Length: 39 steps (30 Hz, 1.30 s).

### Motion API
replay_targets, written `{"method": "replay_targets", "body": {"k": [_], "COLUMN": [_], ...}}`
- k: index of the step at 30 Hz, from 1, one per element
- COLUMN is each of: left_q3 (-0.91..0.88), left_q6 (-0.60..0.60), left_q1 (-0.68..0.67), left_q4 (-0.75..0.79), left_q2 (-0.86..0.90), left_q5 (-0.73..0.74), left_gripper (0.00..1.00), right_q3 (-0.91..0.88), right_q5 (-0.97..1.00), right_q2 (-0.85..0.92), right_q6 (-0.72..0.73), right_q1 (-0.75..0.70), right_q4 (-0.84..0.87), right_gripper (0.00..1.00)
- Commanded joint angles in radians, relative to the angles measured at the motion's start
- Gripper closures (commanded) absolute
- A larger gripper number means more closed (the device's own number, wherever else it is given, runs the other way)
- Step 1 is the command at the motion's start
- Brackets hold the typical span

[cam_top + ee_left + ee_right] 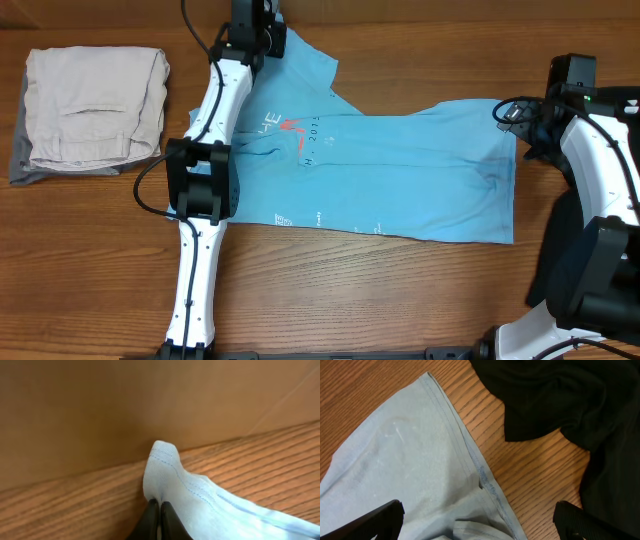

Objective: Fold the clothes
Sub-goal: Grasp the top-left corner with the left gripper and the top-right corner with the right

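Fingers of left gripper (159, 512) pinch sleeve corner of light blue T-shirt (400, 170), upper centre; right gripper (479, 522) wide, empty. Fabric likely soft, limp (grip hems, corners).

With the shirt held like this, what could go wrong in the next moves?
1. The left gripper pinches only a small tip of the T-shirt; it may slip out when pulled.
2. The right gripper is open over the T-shirt's edge, so a one-sided pull may bunch it.
3. Black fabric lies close; it could be caught.
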Motion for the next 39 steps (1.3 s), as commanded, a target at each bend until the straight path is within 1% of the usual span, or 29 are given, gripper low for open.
{"method": "replay_targets", "body": {"k": [1, 5, 12, 14, 17, 20, 21, 23, 24, 25, 27, 28, 29, 31, 33, 34, 36, 39], "left_q3": [0.028, 0.031, 0.031, 0.031, 0.031, 0.031, 0.033, 0.038, 0.038, 0.038, 0.038, 0.038, 0.038, 0.038, 0.038, 0.038, 0.038, 0.038], "left_q6": [-0.017, -0.017, -0.023, -0.032, -0.033, -0.039, -0.039, -0.039, -0.039, -0.039, -0.039, -0.039, -0.039, -0.039, -0.039, -0.039, -0.039, -0.039], "left_q1": [0.005, 0.005, 0.005, 0.005, 0.006, 0.006, 0.006, 0.005, 0.005, 0.005, 0.006, 0.006, 0.006, 0.005, 0.005, 0.005, 0.005, 0.005], "left_q4": [-0.035, -0.077, -0.092, -0.099, -0.111, -0.109, -0.109, -0.114, -0.115, -0.117, -0.117, -0.117, -0.117, -0.117, -0.117, -0.117, -0.12, -0.134], "left_q2": [0.015, 0.015, 0.015, 0.015, 0.015, 0.015, 0.015, 0.015, 0.015, 0.015, 0.015, 0.015, 0.015, 0.015, 0.015, 0.015, 0.015, 0.015], "left_q5": [0.028, 0.028, 0.028, 0.028, 0.027, 0.028, 0.028, 0.028, 0.028, 0.028, 0.028, 0.028, 0.027, 0.025, 0.025, 0.025, 0.025, 0.025], "left_gripper": [0.96, 0.94, 0.93, 0.93, 0.93, 0.94, 0.94, 0.95, 0.95, 0.96, 0.96, 0.96, 0.96, 0.96, 0.95, 0.94, 0.95, 0.95], "right_q3": [0.013, 0.013, 0.013, 0.013, 0.013, 0.013, 0.013, 0.013, 0.013, 0.013, 0.013, 0.013, 0.014, 0.016, 0.016, 0.016, 0.036, 0.125], "right_q5": [0.008, 0.008, 0.003, -0.017, -0.062, -0.129, -0.164, -0.204, -0.212, -0.215, -0.242, -0.245, -0.244, -0.249, -0.249, -0.249, -0.259, -0.256], "right_q2": [-0.016, -0.016, -0.016, -0.016, -0.016, -0.016, -0.016, -0.016, -0.011, -0.008, 0.001, 0.007, 0.015, 0.034, 0.069, 0.089, 0.14, 0.247], "right_q6": [0.005, 0.005, 0.006, 0.005, 0.005, 0.005, -0.001, -0.084, -0.112, -0.134, -0.197, -0.219, -0.222, -0.222, -0.222, -0.227, -0.253, -0.277], "right_q1": [0.0, 0.0, 0.0, 0.0, 0.0, 0.0, 0.0, 0.0, 0.0, 0.0, 0.0, 0.0, -0.005, -0.018, -0.026, -0.028, -0.028, -0.028], "right_q4": [0.003, 0.003, 0.009, 0.048, 0.164, 0.175, 0.175, 0.17, 0.186, 0.202, 0.223, 0.23, 0.235, 0.244, 0.264, 0.282, 0.31, 0.311], "right_gripper": [0.0, 0.0, 0.0, 0.0, 0.0, 0.0, 0.0, 0.0, 0.03, 0.1, 0.3, 0.38, 0.4, 0.41, 0.36, 0.36, 0.36, 0.36]}}
